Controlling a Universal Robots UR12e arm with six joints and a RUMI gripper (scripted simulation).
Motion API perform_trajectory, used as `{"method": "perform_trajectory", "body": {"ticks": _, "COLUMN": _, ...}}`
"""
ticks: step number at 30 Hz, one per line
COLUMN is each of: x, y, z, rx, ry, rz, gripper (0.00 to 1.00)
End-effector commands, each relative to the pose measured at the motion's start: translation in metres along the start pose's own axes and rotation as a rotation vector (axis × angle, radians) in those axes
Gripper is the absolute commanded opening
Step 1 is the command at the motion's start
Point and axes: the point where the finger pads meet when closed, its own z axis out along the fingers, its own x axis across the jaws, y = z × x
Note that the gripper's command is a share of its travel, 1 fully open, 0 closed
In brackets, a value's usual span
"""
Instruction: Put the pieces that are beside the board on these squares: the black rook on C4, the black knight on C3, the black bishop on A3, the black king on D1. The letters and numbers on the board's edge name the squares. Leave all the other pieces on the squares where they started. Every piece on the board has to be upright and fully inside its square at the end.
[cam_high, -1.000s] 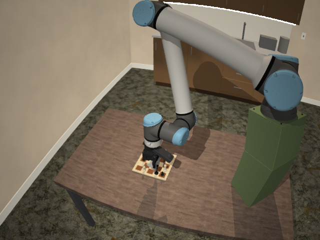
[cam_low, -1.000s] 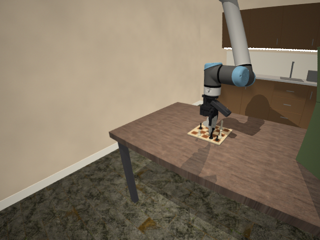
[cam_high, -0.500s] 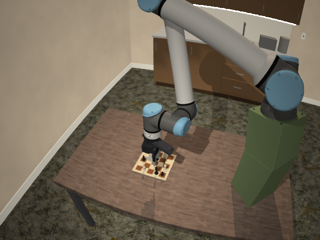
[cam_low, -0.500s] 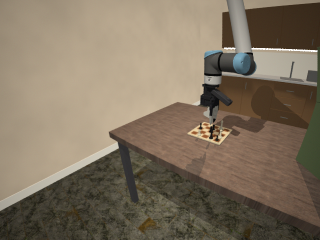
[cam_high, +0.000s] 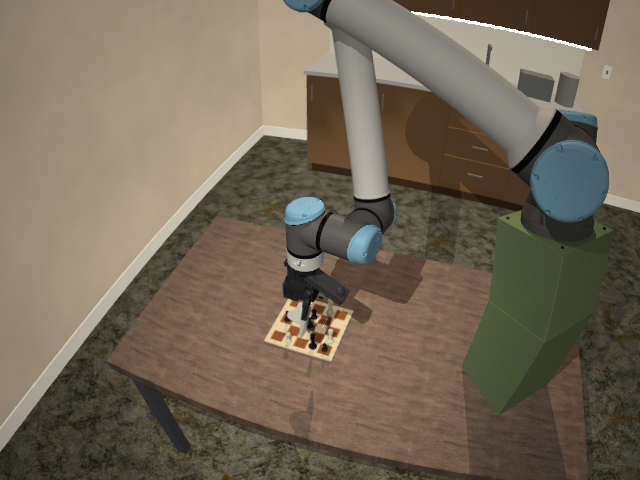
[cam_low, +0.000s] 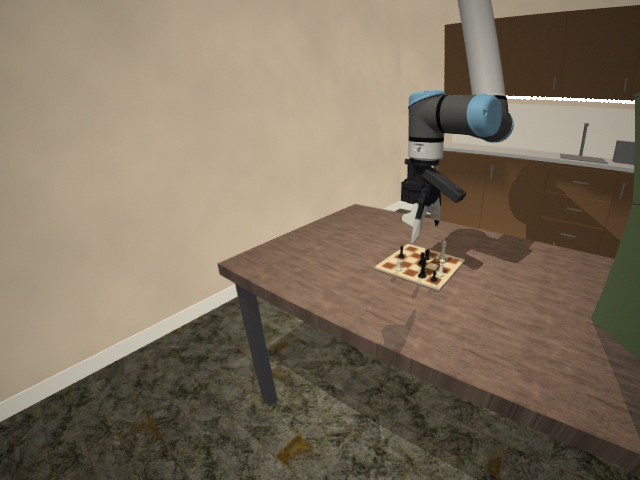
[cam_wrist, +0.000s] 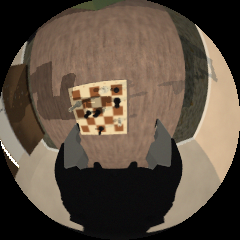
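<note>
From where I stand, a small dark piece (cam_low: 401, 252) (cam_wrist: 100, 130) is at the left of the chessboard (cam_high: 275, 342) (cam_low: 383, 268) (cam_wrist: 125, 110), with a light piece (cam_high: 288, 338) (cam_low: 398, 265) (cam_wrist: 119, 121) nearer the front edge. The gripper (cam_high: 311, 316) (cam_low: 424, 231) (cam_wrist: 116, 121) hangs above the board, spread wide with nothing in its grasp; from overhead one finger covers part of the squares, while the exterior view shows its tip up in the air. The wrist view separates two dark pieces, close together mid-board, that crowd each other from outside. Farther right, a tall dark piece (cam_high: 312, 341) (cam_low: 422, 269) (cam_wrist: 117, 102) stands near a shorter dark one (cam_high: 324, 347) (cam_low: 434, 276) (cam_wrist: 116, 90). All five dark pieces I can see are on the board, but I can't tell which are the task's rook, knight, bishop and king. Rightmost is the green pedestal (cam_high: 542, 289) (cam_low: 620, 289), whole overhead, cut off in the exterior view.
</note>
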Motion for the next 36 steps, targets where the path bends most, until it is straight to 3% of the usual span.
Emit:
{"method": "perform_trajectory", "body": {"ticks": 1, "x": 0.0, "y": 0.0, "z": -0.001, "rx": -0.001, "ry": 0.0, "rz": 0.0, "gripper": 1.0}}
{"method": "perform_trajectory", "body": {"ticks": 21, "x": 0.0, "y": 0.0, "z": -0.003, "rx": -0.001, "ry": 0.0, "rz": 0.0, "gripper": 1.0}}
{"method": "perform_trajectory", "body": {"ticks": 36, "x": 0.0, "y": 0.0, "z": -0.048, "rx": -0.001, "ry": 0.0, "rz": 0.0, "gripper": 1.0}}
